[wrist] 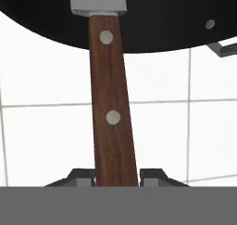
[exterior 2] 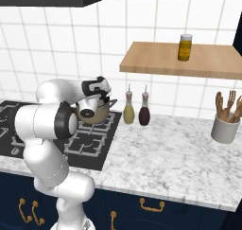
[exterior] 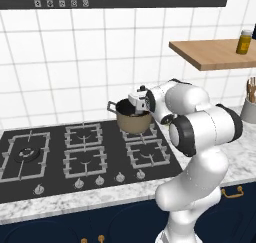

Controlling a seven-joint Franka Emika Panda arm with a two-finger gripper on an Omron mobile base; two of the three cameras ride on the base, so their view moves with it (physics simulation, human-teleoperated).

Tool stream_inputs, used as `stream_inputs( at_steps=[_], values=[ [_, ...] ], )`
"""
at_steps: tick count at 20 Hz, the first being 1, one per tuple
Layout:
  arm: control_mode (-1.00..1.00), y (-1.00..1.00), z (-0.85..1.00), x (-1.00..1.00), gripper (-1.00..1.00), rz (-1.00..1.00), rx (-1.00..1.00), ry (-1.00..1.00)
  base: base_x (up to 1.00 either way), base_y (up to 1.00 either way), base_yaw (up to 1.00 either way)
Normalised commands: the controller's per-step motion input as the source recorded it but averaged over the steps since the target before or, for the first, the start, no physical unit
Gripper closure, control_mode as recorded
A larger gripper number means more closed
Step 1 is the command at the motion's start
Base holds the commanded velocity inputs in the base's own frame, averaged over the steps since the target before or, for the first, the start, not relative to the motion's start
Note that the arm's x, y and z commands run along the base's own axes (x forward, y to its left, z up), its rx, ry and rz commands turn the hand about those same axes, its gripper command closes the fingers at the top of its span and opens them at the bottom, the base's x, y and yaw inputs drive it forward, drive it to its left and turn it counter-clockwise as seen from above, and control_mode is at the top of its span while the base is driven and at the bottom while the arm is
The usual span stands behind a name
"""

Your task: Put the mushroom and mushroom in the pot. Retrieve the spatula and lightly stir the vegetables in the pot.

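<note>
— What have your fingers [wrist: 150,174] got?

— They are clamped narrowly on the spatula [wrist: 111,103], one on each side of its brown wooden handle with two pale rivets. The metal blade end points away from me into the dark inside of the pot [wrist: 162,20].

— Where does the pot stand?

— On the back right burner of the black stove [exterior: 30,154], against the white tiled wall; my gripper [exterior: 138,103] hangs just over its rim.

— What is inside it?

— I cannot tell; the inside shows only dark.

— Other containers?

— A pale utensil holder [exterior 2: 224,128] with wooden tools, well apart on the marble counter [exterior 2: 179,153].
</note>
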Motion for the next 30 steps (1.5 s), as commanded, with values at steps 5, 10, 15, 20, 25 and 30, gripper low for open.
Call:
stream_inputs(
  at_steps=[5,10,15,20,25,30],
  values=[
    [-1.00,0.00,-0.04,-0.30,1.00,0.00,0.00,-0.01,0.00,0.00,0.00],
    [-1.00,-0.02,0.56,-0.31,1.00,0.00,0.01,-0.03,0.00,0.00,0.00],
    [-1.00,-0.13,-0.19,-0.01,1.00,-0.03,-0.01,0.01,0.00,0.00,0.00],
    [-1.00,-0.25,-0.63,-0.13,1.00,-0.05,-0.01,0.06,0.00,0.00,0.00],
    [-1.00,-0.21,-0.17,-0.62,1.00,-0.04,0.00,0.01,0.00,0.00,0.00],
    [-1.00,-0.06,0.19,-0.28,1.00,-0.05,0.00,0.00,0.00,0.00,0.00]
  ],
)
